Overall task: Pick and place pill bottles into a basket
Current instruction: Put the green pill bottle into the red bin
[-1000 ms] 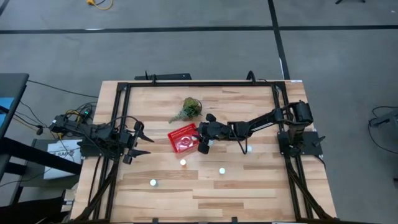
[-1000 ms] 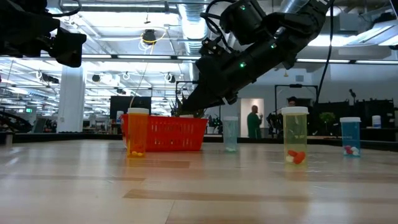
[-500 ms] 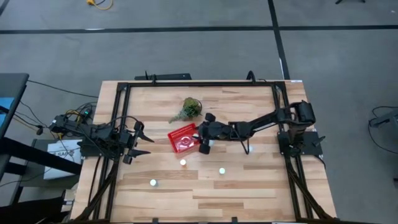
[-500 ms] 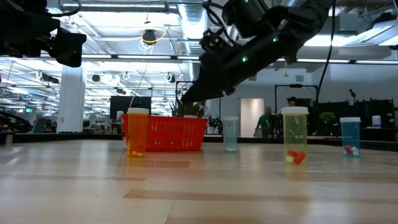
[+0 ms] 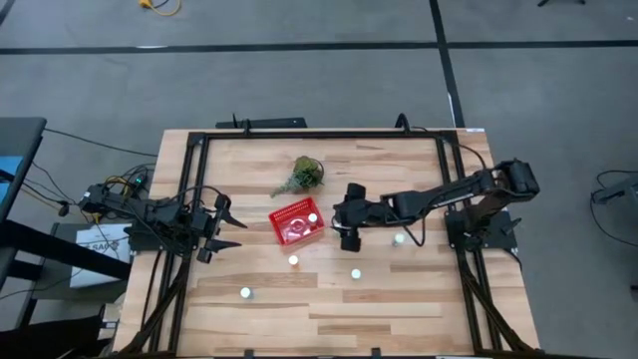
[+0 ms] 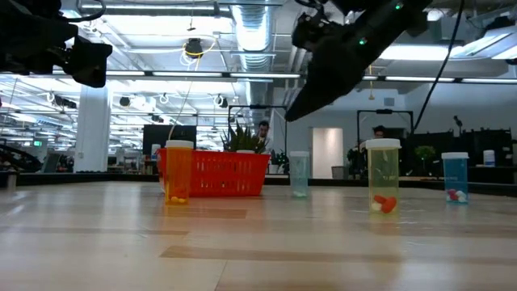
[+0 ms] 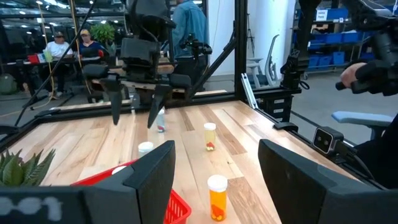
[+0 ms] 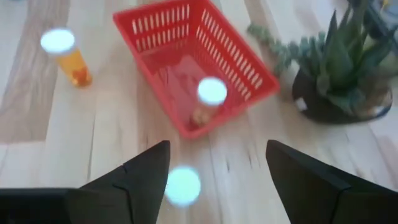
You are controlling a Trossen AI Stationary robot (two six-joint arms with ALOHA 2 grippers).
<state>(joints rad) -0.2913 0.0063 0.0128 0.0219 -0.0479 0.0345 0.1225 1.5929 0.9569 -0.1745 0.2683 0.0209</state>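
Jaws of the right gripper point(image 5: 351, 215) stand apart and hold nothing; its wrist view shows both fingers spread with a white-capped bottle between them. I read its position as just beside the basket point(image 5: 290, 231), on the side toward the right arm's base, raised above the table.

Contents of the basket: one capped bottle point(image 8: 210, 98) stands upright inside it. I cannot tell whether a second lies on the mesh floor.

Bottles outside the basket, as seen from above:
- one point(image 5: 293, 260) near the basket's front edge;
- one point(image 5: 355, 273) further toward the table's front;
- one point(image 5: 245, 293) well apart, toward the front left;
- one point(image 5: 399, 238) under the right arm's forearm.

My judgement of the step: a placement looks complete, and the right arm is free for the next pick.

Next move calls for choosing a target, centring the open fingers over its cap, descending, then closing on the body.

Left gripper point(image 5: 223, 229) waits at the table's left edge, fingers apart, empty.
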